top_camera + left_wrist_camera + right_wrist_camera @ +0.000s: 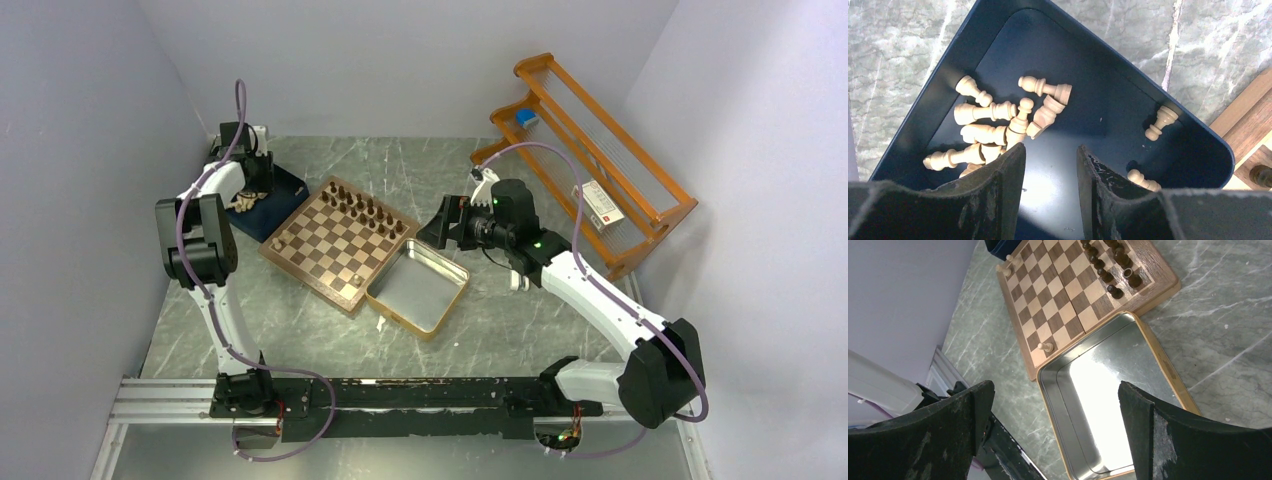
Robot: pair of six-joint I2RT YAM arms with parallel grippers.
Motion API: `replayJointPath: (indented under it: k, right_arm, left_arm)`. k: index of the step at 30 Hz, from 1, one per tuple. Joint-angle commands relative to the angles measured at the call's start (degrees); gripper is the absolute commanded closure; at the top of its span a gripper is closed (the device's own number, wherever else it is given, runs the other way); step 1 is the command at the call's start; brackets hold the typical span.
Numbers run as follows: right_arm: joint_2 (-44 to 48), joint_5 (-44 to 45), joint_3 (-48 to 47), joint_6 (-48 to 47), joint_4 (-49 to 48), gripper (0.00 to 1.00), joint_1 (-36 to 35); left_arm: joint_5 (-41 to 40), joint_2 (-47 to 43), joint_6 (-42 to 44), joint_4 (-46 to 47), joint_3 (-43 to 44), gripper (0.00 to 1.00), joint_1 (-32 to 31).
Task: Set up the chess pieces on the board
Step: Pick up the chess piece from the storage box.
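Several pale tan chess pieces (998, 125) lie tumbled in a navy tray (1083, 65); two more (1160, 122) lie apart at the right. My left gripper (1050, 160) hangs over that tray, its jaws partly apart with only bare tray floor between them, and its left finger (1010, 170) is next to the pile. The board (340, 243) carries dark pieces (1108, 265) in rows along one side and a few pale ones (1046, 346) near its other edges. My right gripper (1055, 390) stands wide open and empty above the silver tin (1078, 390).
The gold-rimmed tin (418, 285) lies against the board's near-right edge. The navy tray (272, 205) touches the board's far-left corner. An orange wooden rack (590, 160) with small boxes stands at the back right. Walls close in on the left, back and right.
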State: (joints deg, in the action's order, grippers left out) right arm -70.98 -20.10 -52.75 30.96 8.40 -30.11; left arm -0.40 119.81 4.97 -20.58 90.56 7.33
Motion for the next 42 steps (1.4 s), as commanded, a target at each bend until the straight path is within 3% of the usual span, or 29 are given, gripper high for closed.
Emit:
replayJointPath:
  k: [1, 32, 42]
  right_arm:
    - [-0.3, 0.1, -1.4, -0.3, -1.1, 0.0, 0.0]
    - [-0.2, 1.1, -1.4, -1.8, -0.6, 0.0, 0.0]
    - [0.0, 1.0, -1.2, -1.8, -0.9, 0.0, -0.1]
  left_arm:
    - [1.6, 2.2, 1.4, 2.0, 3.1, 0.53, 0.4]
    - [1.3, 7.5, 3.0, 2.7, 3.8, 0.6, 0.2]
    - [0.5, 8.0, 1.5, -0.2, 5.7, 0.71, 0.2]
